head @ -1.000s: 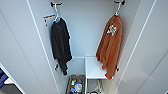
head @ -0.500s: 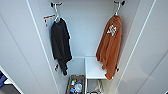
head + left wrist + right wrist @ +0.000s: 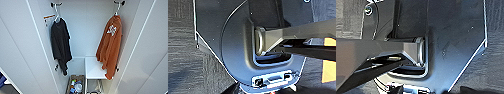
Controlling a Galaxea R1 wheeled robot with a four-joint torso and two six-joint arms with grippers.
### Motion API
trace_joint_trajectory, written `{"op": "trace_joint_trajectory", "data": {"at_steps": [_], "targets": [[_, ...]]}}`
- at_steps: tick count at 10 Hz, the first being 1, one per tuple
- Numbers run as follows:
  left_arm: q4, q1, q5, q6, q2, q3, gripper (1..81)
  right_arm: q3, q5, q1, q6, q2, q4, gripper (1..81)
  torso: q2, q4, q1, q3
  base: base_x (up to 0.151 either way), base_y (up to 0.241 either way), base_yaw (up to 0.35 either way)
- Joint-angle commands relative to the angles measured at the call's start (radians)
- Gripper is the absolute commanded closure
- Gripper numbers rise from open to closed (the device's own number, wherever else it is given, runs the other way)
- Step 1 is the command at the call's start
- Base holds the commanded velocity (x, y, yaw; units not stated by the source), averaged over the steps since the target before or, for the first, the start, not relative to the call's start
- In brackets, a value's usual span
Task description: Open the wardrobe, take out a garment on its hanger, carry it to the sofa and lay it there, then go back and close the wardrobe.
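Left claw [image 3: 308, 47] over carpet [image 3: 180, 37]; wardrobe [image 3: 85, 30] open.

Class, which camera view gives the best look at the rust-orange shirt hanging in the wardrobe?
The head view: the rust-orange shirt hangs full length on its hanger at the right of the open wardrobe. The two wrist views show robot parts and dark floor instead.

The robot's body shows in the wrist views as a wide dark plate [image 3: 235, 50] with a rounded edge outlined by a thin pale line. A grey jointed bar [image 3: 288, 35] meets a round pale collar [image 3: 259, 41] above a rounded recess. A small pale bracket [image 3: 273, 80] with dark fittings sits at the plate's rim. In the right wrist view, the plate [image 3: 453, 40] is speckled, and a thin cable [image 3: 377, 12] loops near a screw [image 3: 368, 10].
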Motion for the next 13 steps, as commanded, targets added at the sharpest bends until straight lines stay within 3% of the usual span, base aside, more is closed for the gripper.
{"op": "trace_joint_trajectory", "data": {"at_steps": [1,2,7,13], "targets": [[-0.129,-0.022,0.056,0.195,-0.012,0.010,1.0,0.002,-0.047,0.020,0.000,0.003,0.008,1.0,0.000,0.000,0.000,0.000,0.000,0.000,0.000],[-0.204,-0.028,0.055,0.263,-0.008,0.010,1.0,0.003,-0.047,0.019,0.000,0.005,0.008,1.0,0.000,0.000,0.000,0.000,0.000,0.000,0.000],[-0.203,-0.099,0.068,0.276,0.008,-0.068,1.0,0.002,-0.047,0.019,0.002,0.006,0.008,1.0,0.000,0.000,0.000,0.000,0.000,0.000,0.000],[-0.201,-0.102,0.064,0.278,0.017,-0.066,1.0,-0.001,-0.047,0.016,-0.001,0.014,0.005,1.0,0.000,0.000,0.000,0.000,0.000,0.000,0.000]]}}
